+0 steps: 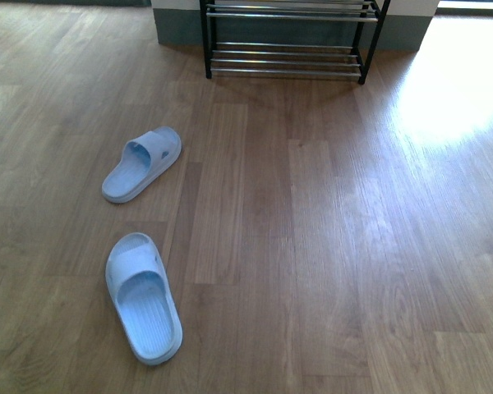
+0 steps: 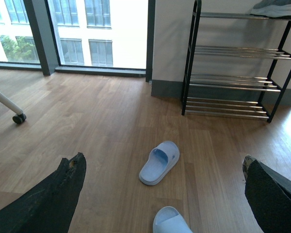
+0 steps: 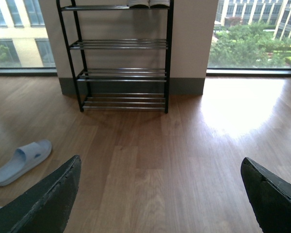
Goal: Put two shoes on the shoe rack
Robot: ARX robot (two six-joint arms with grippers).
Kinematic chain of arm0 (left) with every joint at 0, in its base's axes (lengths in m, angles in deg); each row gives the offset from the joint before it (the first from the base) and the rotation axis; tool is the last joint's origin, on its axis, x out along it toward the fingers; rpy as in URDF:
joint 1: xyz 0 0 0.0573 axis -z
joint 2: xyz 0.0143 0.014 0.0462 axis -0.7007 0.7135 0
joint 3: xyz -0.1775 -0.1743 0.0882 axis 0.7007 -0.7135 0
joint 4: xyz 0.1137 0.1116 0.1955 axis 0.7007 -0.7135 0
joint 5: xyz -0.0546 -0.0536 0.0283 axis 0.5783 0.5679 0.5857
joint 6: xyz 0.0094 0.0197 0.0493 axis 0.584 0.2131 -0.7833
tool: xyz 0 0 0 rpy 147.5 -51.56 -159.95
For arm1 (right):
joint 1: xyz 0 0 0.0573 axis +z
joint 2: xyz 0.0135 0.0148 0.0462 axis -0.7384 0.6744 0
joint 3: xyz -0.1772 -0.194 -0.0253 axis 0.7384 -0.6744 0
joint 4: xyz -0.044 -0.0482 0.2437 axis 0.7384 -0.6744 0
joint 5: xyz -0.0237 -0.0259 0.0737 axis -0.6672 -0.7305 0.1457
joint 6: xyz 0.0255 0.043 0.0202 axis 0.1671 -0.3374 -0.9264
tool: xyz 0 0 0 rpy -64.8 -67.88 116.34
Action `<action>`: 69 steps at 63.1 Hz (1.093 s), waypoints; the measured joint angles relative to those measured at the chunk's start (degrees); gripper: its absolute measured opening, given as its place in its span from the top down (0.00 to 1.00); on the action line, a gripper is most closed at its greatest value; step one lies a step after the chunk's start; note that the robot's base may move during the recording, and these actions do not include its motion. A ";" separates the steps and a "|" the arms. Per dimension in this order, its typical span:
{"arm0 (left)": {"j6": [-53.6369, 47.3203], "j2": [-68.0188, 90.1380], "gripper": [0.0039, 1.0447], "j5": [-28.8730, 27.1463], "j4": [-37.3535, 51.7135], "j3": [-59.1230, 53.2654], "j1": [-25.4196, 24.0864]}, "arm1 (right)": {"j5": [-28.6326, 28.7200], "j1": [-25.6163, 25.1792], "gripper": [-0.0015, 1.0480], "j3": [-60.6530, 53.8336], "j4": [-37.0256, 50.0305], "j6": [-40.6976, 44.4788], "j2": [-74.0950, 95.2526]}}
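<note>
So the left gripper (image 2: 162, 162) has its two black fingers (image 2: 58, 199) spread wide with nothing between them, just hanging over the wood floor (image 1: 329, 246). Same deal with the right gripper (image 3: 161, 162): fingers (image 3: 51, 201) wide apart, gripping nothing, bare planks under it. Neither arm shows up in the front view at all. Moving out from there, the pale blue slides are both lying flat on the floor, sole down. In the front view the near slide (image 1: 144, 297) sits around 8 o'clock, toe pointing away from the robot, and the far slide (image 1: 141, 164) is up around 10 o'clock, angled toward 1 o'clock, well apart from its partner. The left wrist camera catches both of them (image 2: 159, 162) (image 2: 170, 221), the right one gets one in full (image 3: 22, 162). The shoe rack (image 1: 287, 61) is straight ahead at 12 o'clock against the wall, black side frames, chrome bars, lower tiers bare. On its top tier there's a pair of grey sneakers (image 2: 276, 8), with only the white soles showing from the right wrist camera (image 3: 148, 3). Both slides are well short of the rack.
</note>
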 joint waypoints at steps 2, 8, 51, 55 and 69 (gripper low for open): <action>0.00 0.00 0.09 0.02 0.00 0.00 0.00 | -0.02 0.00 0.09 0.00 0.00 0.00 0.00; 0.00 0.00 0.09 0.04 0.00 0.00 0.00 | -0.02 0.00 0.09 0.00 0.00 0.00 0.02; 32.81 54.64 0.09 -19.19 -1.14 16.37 7.41 | 0.20 0.00 0.09 0.00 0.00 0.00 0.04; 33.90 67.04 0.09 -17.51 1.55 19.30 9.27 | 0.20 0.00 0.09 0.00 0.00 0.00 0.04; 28.68 96.87 0.09 -13.44 4.37 29.62 14.64 | 0.17 0.00 0.09 0.00 0.00 0.00 0.04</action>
